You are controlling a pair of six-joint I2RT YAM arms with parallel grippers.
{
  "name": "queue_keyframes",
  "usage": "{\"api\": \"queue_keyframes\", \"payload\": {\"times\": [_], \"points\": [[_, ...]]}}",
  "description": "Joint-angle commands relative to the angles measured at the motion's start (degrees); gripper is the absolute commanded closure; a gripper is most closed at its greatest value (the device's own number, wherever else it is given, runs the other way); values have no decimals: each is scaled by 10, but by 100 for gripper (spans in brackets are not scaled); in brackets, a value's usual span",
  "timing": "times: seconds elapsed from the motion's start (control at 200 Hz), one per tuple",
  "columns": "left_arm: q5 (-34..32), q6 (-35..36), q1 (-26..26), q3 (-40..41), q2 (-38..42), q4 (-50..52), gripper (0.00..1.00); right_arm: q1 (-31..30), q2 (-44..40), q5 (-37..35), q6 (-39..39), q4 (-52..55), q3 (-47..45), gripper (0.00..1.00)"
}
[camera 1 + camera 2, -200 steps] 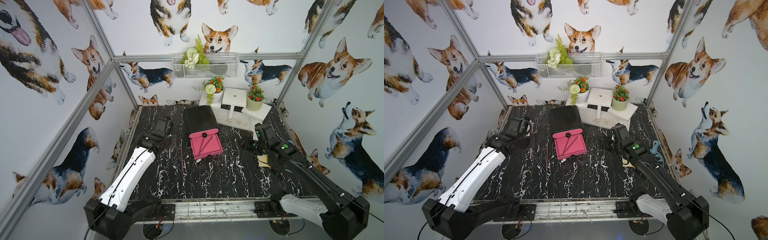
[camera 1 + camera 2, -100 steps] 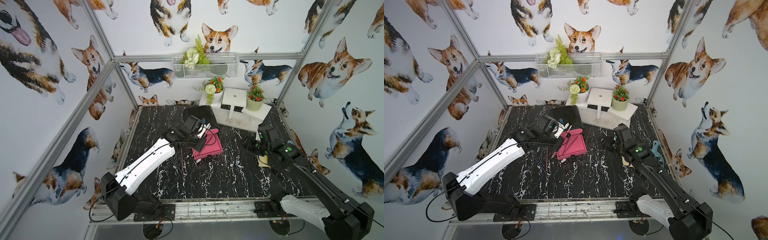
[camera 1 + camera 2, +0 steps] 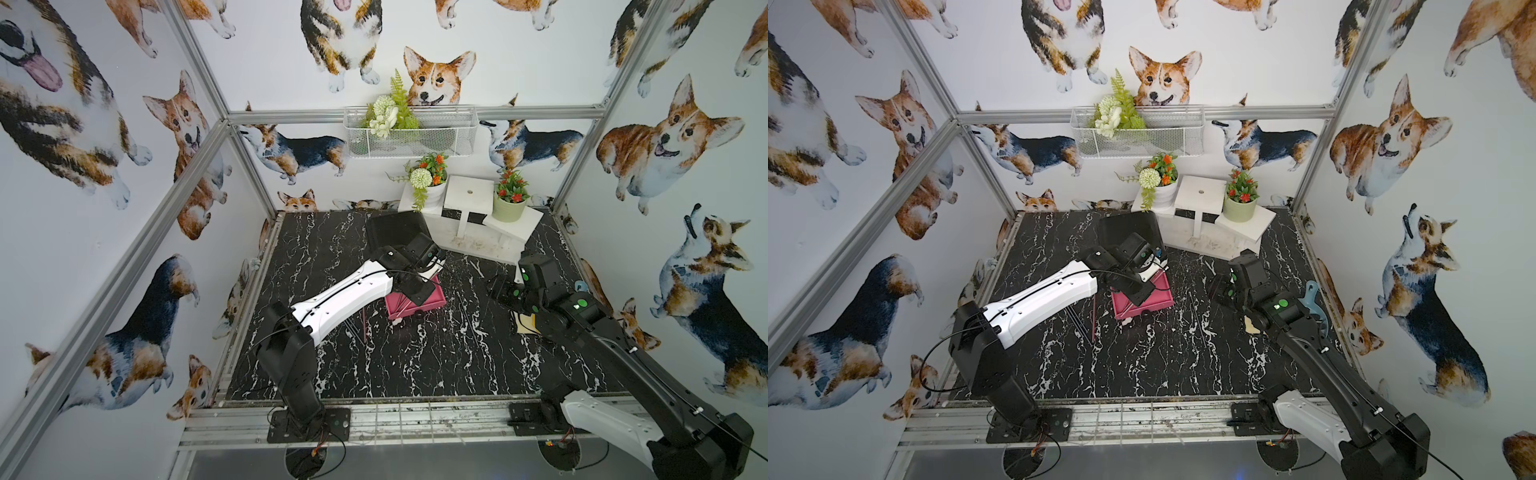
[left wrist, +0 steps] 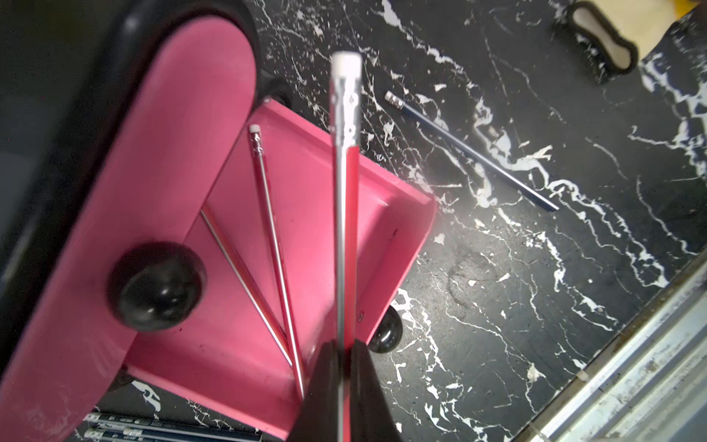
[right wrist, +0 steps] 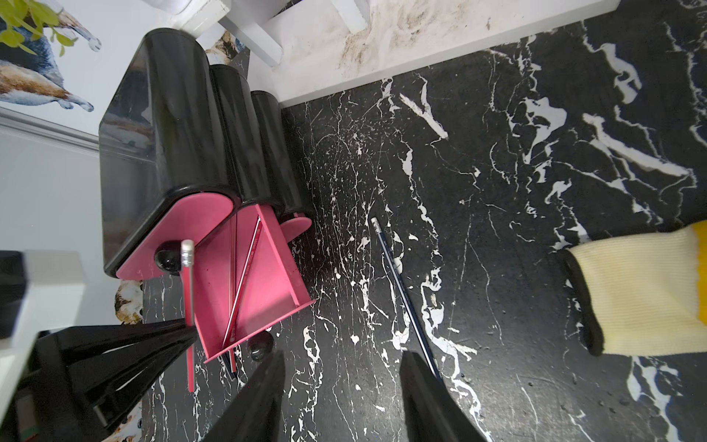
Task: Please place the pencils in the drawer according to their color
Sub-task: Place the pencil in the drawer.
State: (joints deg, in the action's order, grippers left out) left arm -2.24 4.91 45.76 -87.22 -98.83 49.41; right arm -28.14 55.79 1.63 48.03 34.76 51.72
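Above the pulled-out pink drawer [image 4: 405, 229], the left gripper [image 4: 341, 346] is clamped on a red pencil [image 4: 346, 153]. It is a thin straight stick with a glossy red shaft, a crimped silver ferrule and a white eraser, and the eraser end points away from the gripper. Two more red pencils [image 4: 273, 229] of the same make lie inside the drawer, fanned apart at their eraser ends and meeting near one corner. The drawer belongs to a black drawer unit [image 5: 172, 126] standing toward the far middle of the black marbled tabletop [image 5: 497, 191].

Right of the drawer, a dark blue pencil [image 5: 401, 291] with a silver ferrule lies flat on the tabletop, apart from the drawer. The right gripper [image 5: 342, 356] hangs just by its pointed end, jaws about half spread with nothing between them. Further dark pencils [image 4: 160, 426] lie on the tabletop beside the drawer's left side, and a red one [image 3: 363, 328] shows there in a top view. A pale yellow glove [image 5: 642, 294] lies on the right.
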Motion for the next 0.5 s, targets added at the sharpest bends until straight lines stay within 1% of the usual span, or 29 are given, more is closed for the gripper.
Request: {"api": "queue_keyframes", "payload": {"times": [0.0, 0.495], "points": [[-20, 15, 0, -2, -8, 1, 100, 0, -2, -1, 1, 3, -1, 45], [-72, 46, 0, -12, -40, -1, 100, -1, 1, 6, 3, -6, -5, 45]]}}
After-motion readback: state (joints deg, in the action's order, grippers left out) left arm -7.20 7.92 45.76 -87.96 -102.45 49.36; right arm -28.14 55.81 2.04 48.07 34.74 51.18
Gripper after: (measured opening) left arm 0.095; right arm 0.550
